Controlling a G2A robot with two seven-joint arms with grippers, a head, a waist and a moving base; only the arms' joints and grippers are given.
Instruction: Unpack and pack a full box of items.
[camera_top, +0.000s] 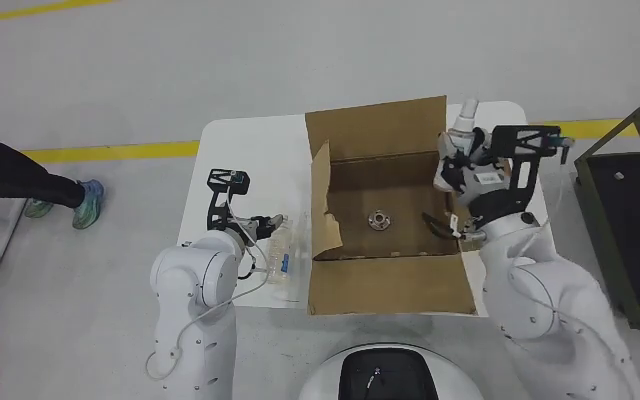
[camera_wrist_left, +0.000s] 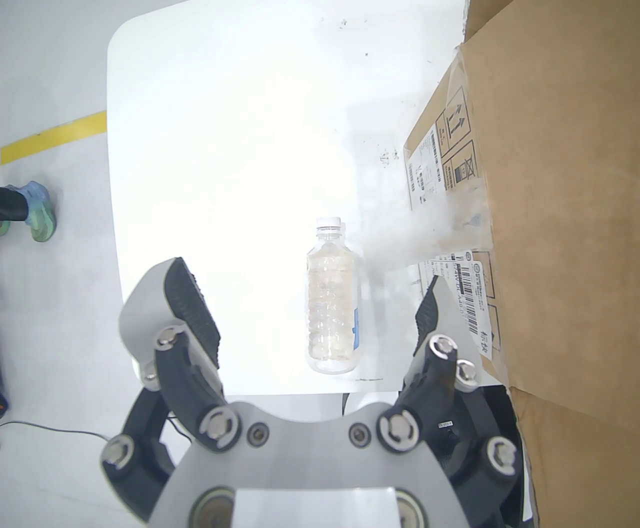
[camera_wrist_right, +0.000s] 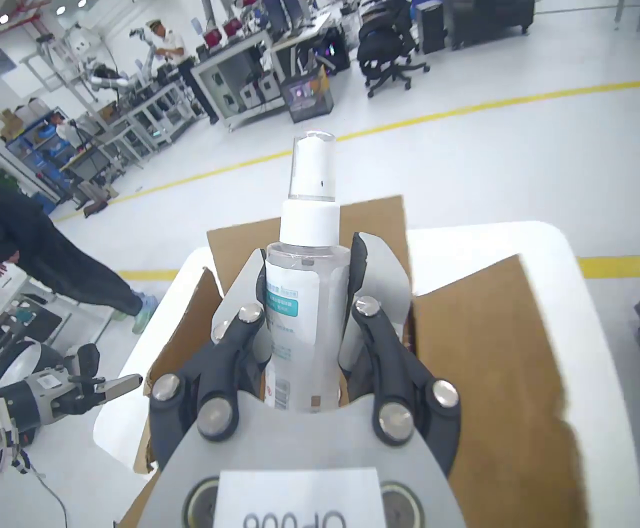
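Your right claw (camera_wrist_right: 307, 255) is gripping a clear spray bottle (camera_wrist_right: 305, 300) around its body, with the white pump and clear cap sticking out past the fingertips, and is holding it over the far right corner of the open cardboard box (camera_top: 385, 285). Your left claw (camera_wrist_left: 306, 280) is hanging with its fingers spread wide above a clear water bottle (camera_wrist_left: 330, 310) (white cap pointing away from you). That bottle is lying on its side on the white surface (camera_wrist_left: 225, 125), just beside the box's left wall. A small round metal part (camera_top: 379, 217) is sitting on the box floor.
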